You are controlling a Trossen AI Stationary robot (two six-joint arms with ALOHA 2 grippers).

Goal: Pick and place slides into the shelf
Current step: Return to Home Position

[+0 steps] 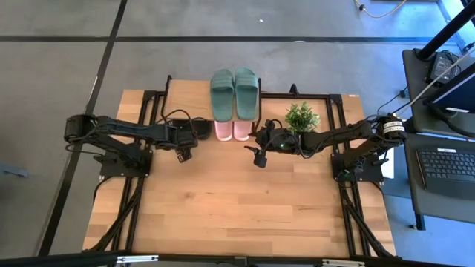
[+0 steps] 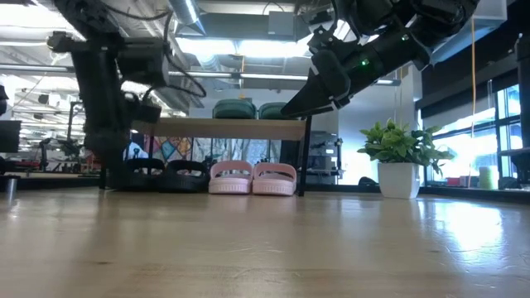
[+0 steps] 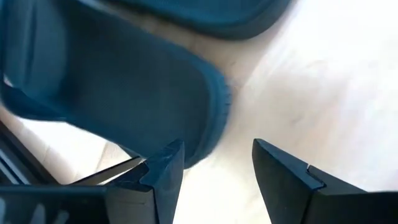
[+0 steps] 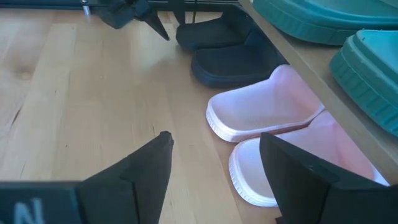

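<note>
Nearest, the front half of the wooden tabletop (image 1: 237, 215) lies bare from side edge to side edge, giving open room before both arms. Farther in, the left gripper (image 1: 184, 153) hangs just in front of the left end of the shelf (image 1: 185, 96). Its fingers are parted and hold nothing, close above the rounded end of one of the black slides (image 3: 143, 81). The right gripper (image 1: 259, 158) hangs off the shelf's right front corner, fingers likewise spread and empty.

Behind them the shelf stands by the table's far edge, its long side running left to right. Under the top board, 4 slides sit in a row on the tabletop: 2 black slides at left and 2 pink slides (image 4: 267, 106) at right, whose heels poke out past the board's front edge. On the board lie 2 green slides (image 1: 223, 93), side by side. All 6 have their long axes front to back, across the shelf. 1 potted plant (image 1: 302, 116) stands just right of the shelf.
</note>
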